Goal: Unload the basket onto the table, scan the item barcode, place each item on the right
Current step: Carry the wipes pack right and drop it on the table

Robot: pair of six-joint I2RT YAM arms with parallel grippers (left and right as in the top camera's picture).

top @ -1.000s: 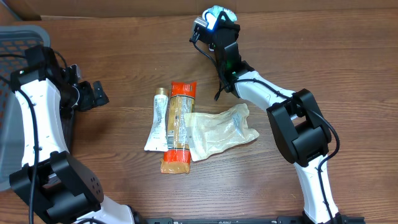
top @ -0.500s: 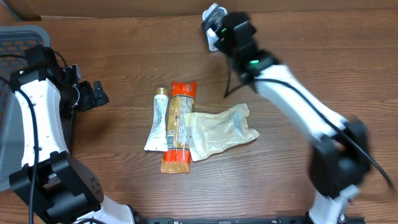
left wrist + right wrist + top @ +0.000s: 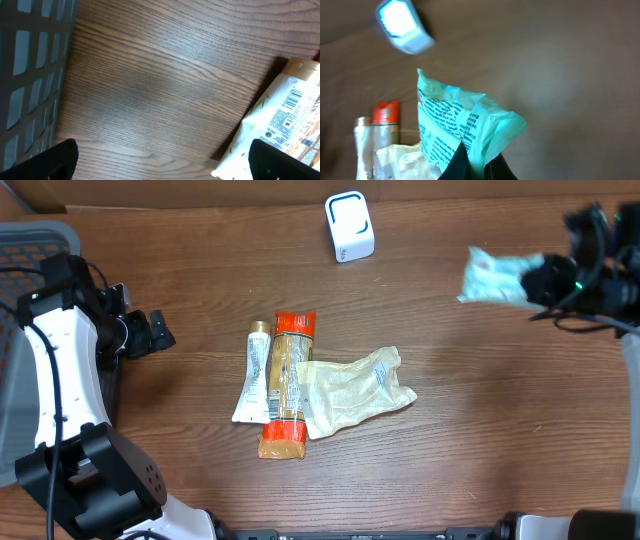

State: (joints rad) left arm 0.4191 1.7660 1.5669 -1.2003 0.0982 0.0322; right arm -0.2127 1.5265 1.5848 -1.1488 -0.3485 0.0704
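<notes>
Swung right from the scanner (image 3: pixel 349 226), right hand (image 3: pixel 545 281) pinches the packet (image 3: pixel 492 277) (left hand (image 3: pixel 157 332) gapes, empty).

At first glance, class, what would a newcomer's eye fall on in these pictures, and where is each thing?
The pale green packet pinched in the right gripper over the right side of the table stands out first. Next comes the white scanner at the far edge, centre, glowing blue in the right wrist view. Mid-table lie a tube, an orange-topped pack and a crumpled clear bag, bunched together.
</notes>
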